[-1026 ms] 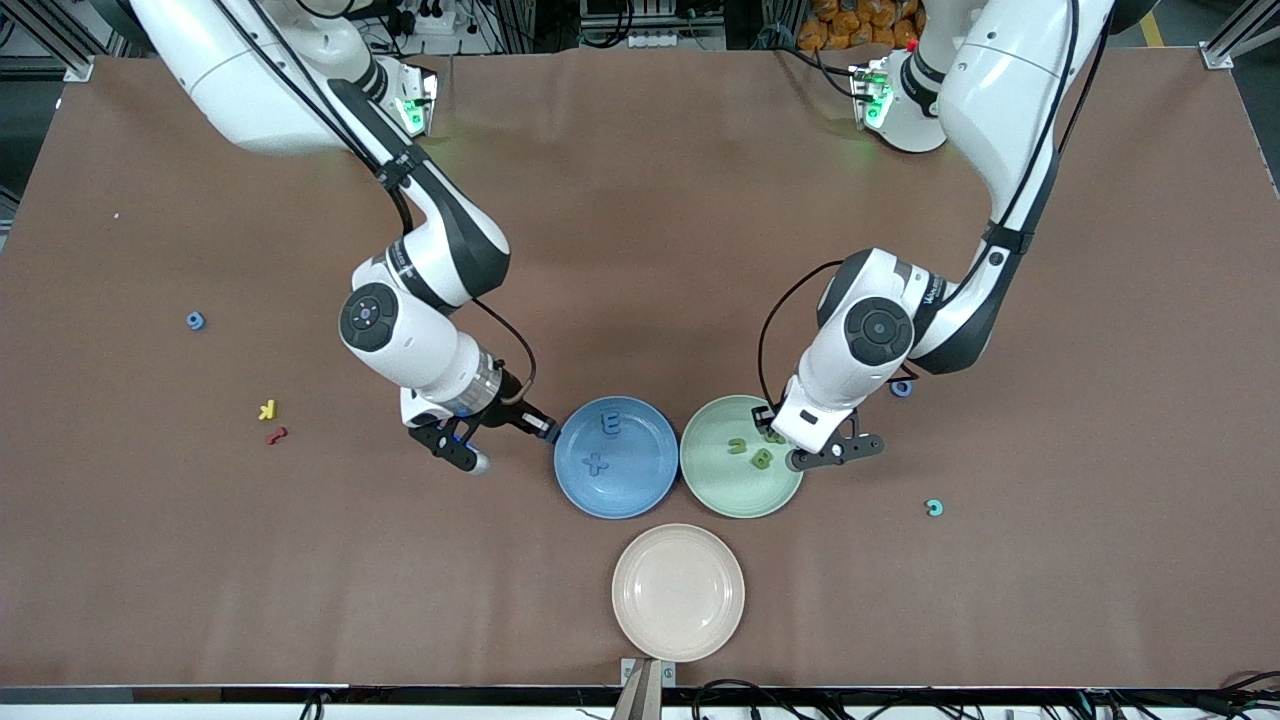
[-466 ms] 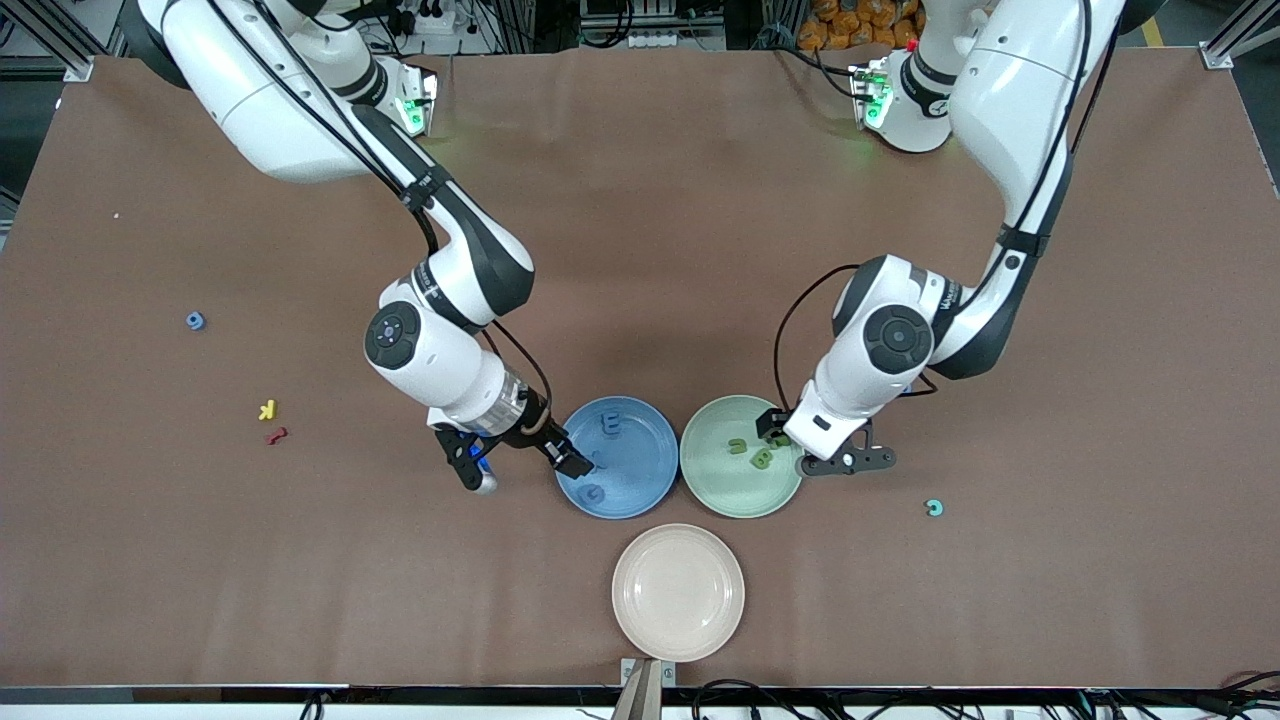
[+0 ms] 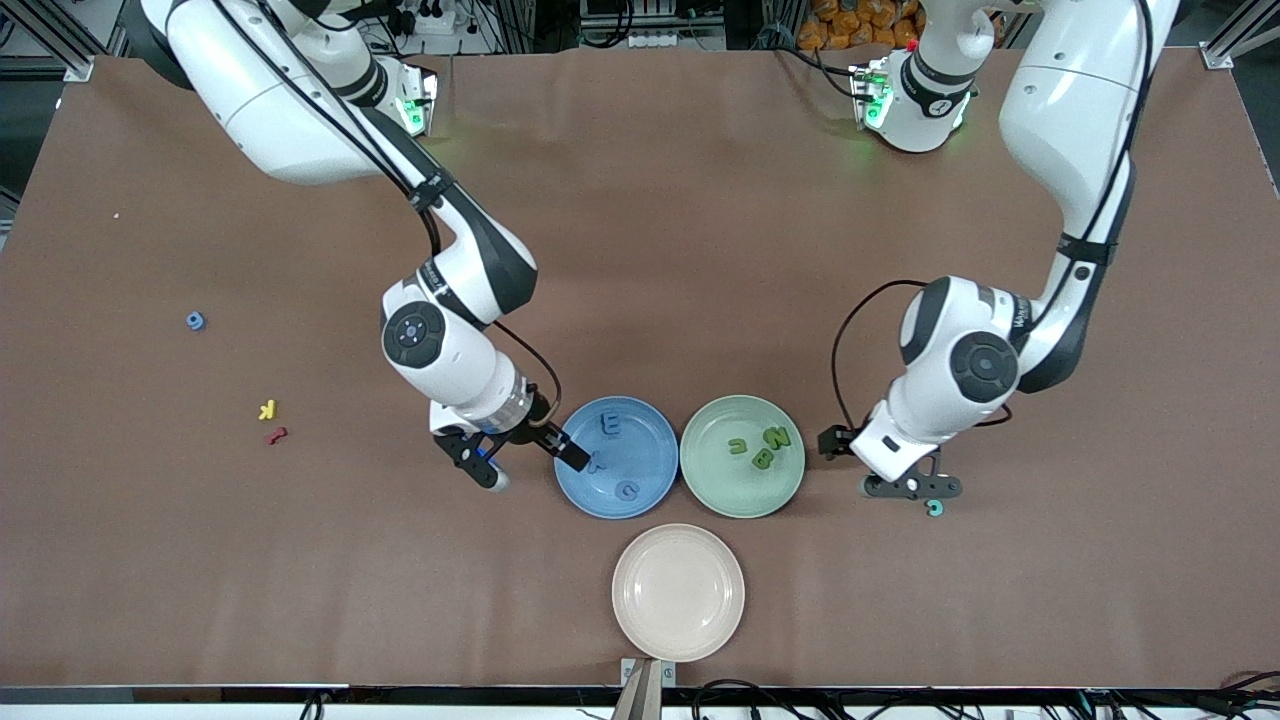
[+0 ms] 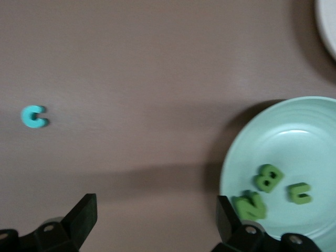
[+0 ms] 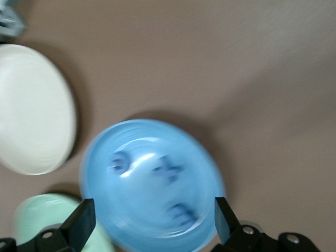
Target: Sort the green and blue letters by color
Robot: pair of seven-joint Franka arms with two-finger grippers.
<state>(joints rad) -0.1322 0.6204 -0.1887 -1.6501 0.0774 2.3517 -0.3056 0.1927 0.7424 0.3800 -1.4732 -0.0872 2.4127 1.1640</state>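
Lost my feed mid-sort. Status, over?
Left gripper open over bare table by green plate, empty. Right gripper open at blue plate rim, empty. Blue piece loose near left arm's end. Nothing blocking.

Even, bright overhead light — soft shadows under both arms. The blue plate (image 5: 152, 184) smears with motion blur; glare streaks the green plate (image 4: 294, 131) toward twelve o'clock.

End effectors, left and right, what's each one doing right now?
Left end effector: open, empty, over the table beside the green plate.
Right end effector: open, empty, at the blue plate.
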